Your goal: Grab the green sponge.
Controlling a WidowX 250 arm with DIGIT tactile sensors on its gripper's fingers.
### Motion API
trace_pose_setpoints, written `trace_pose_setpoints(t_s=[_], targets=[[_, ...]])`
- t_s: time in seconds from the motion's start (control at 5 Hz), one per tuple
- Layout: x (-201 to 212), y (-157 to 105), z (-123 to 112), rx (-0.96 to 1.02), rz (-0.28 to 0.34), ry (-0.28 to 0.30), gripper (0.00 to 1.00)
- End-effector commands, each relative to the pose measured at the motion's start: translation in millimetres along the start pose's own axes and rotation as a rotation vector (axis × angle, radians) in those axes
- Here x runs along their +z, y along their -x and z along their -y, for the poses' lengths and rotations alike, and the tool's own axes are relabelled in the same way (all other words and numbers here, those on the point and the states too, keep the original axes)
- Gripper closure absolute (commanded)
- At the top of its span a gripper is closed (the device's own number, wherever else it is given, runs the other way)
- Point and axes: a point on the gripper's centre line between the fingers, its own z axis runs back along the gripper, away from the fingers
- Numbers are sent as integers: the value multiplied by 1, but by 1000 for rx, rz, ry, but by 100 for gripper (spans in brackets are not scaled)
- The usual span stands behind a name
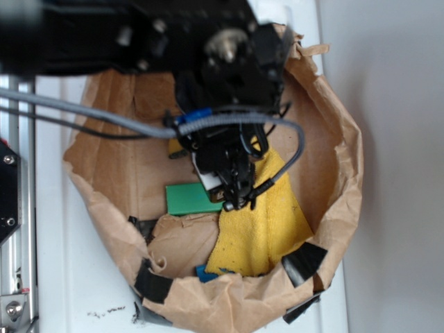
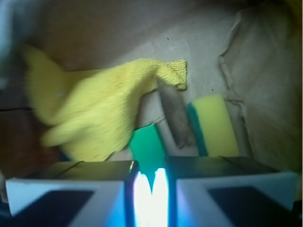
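At the bottom edge of the wrist view the gripper (image 2: 150, 189) shows its two white-faced blocks almost together, with only a thin bright slit between them, so the jaws stand narrow and I see nothing held in that slit. Just above them in that view lies the green sponge (image 2: 147, 147), a flat green slab with one end running out of sight behind the blocks. From the exterior camera the same sponge (image 1: 191, 199) sits left of centre on the brown paper floor, its right end hidden under the gripper (image 1: 234, 198), which hangs over that end; whether the tips touch it I cannot tell.

Right beside the sponge, toward the lower right of the exterior frame, spreads the yellow cloth (image 1: 260, 222), and in the wrist view a fold of it (image 2: 102, 116) lies close to the sponge's left edge. A thick yellow sponge with a green edge (image 2: 215, 125) lies further right, with a dark brown strip (image 2: 175, 116) between it and the green slab. All of this rests inside a crumpled paper bag (image 1: 343, 149) rolled down into a low wall, on a white worktop (image 1: 395, 208).

To do this step well, I think the jaws need to widen first, then centre across the slab's narrow width and descend straight, keeping clear of the cloth so no fold gets pinched along with it. The slab is thin, so the tips should go down close to the paper before closing.
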Motion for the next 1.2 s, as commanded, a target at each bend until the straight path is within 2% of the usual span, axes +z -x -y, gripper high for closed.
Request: trace_pose_setpoints(t_s=[0.0, 0.2, 0.8, 1.0], targets=[[25, 5, -5, 21, 119, -9, 26], [13, 0, -21, 10, 113, -26, 0], [-42, -4, -46, -93, 190, -73, 0], [-58, -1, -60, -193, 188, -75, 0]])
